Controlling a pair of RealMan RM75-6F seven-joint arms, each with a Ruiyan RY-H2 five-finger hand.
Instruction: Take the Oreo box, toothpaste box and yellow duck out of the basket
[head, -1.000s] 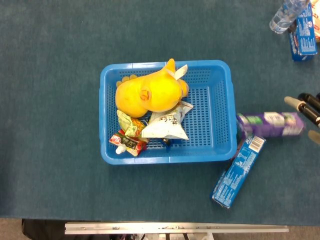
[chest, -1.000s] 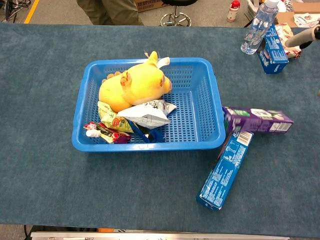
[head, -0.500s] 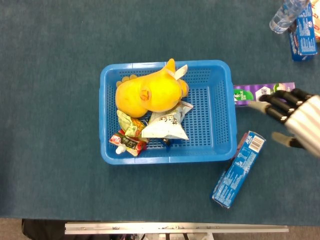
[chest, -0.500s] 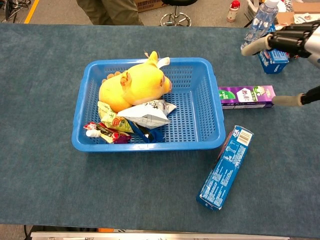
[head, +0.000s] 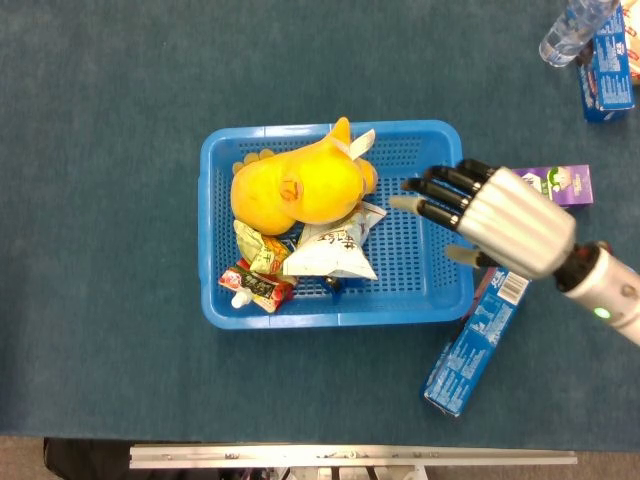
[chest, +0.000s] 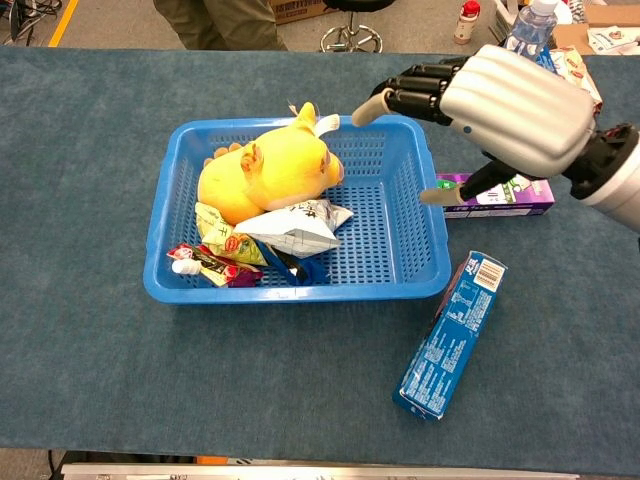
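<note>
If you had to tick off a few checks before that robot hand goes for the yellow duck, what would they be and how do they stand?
1. Right robot hand empty, fingers apart: ok.
2. Yellow duck uncovered, lying on top in the blue basket: ok.
3. Oreo box out on the table: ok.
4. Toothpaste box outside the basket: ok.
5. Snack packets clear of the duck: not ok, they touch it.
6. Left robot hand's whereabouts: cannot tell.

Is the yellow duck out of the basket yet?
No. The yellow duck lies inside the blue basket, beside the snack packets; the open right hand hovers beside it.
</note>
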